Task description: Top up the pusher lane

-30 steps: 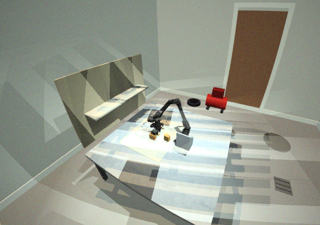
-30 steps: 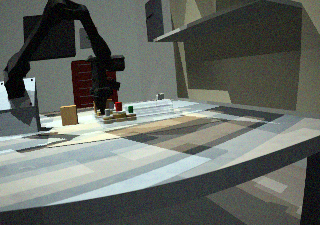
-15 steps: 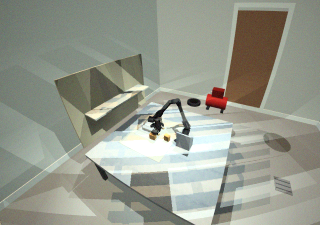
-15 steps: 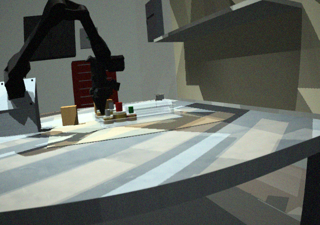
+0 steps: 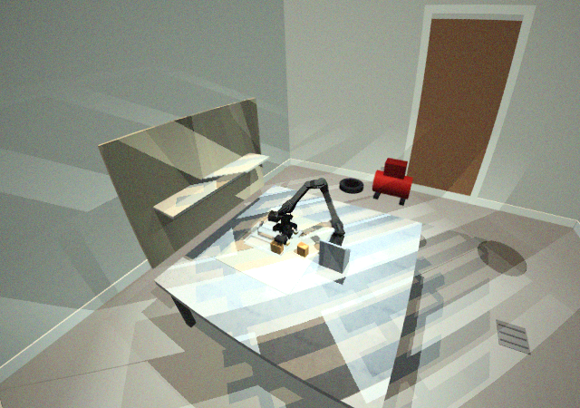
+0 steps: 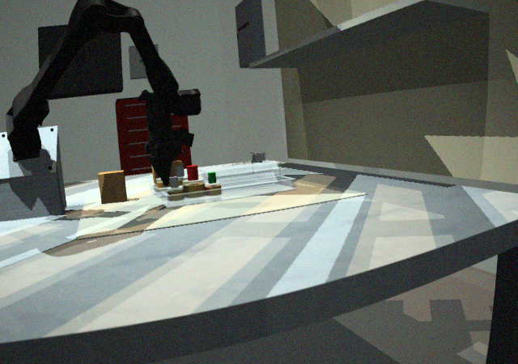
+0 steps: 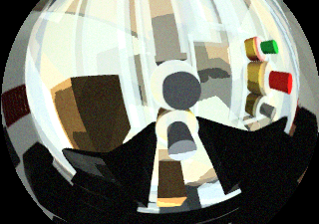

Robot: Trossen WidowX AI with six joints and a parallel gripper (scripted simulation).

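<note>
My gripper (image 7: 175, 123) (image 6: 168, 179) (image 5: 282, 235) is shut on a grey-lidded jar (image 7: 178, 131) and holds it upright at the front end of the clear sprung lane (image 6: 251, 172). A matching jar with a grey lid (image 7: 181, 91) stands in the lane just ahead of the held one; the two look close, and I cannot tell if they touch. To the right, are three amber jars with a grey, a red and a green lid (image 7: 269, 47) (image 6: 211, 177). The pusher plate is hidden.
Two wooden blocks (image 5: 303, 248) (image 5: 277, 247) stand near the lane front; one shows in the exterior view (image 6: 112, 186). The arm's grey base plate (image 5: 333, 256) (image 6: 25, 184) is beside them. A wall panel with shelves (image 5: 210, 188) rises behind the table.
</note>
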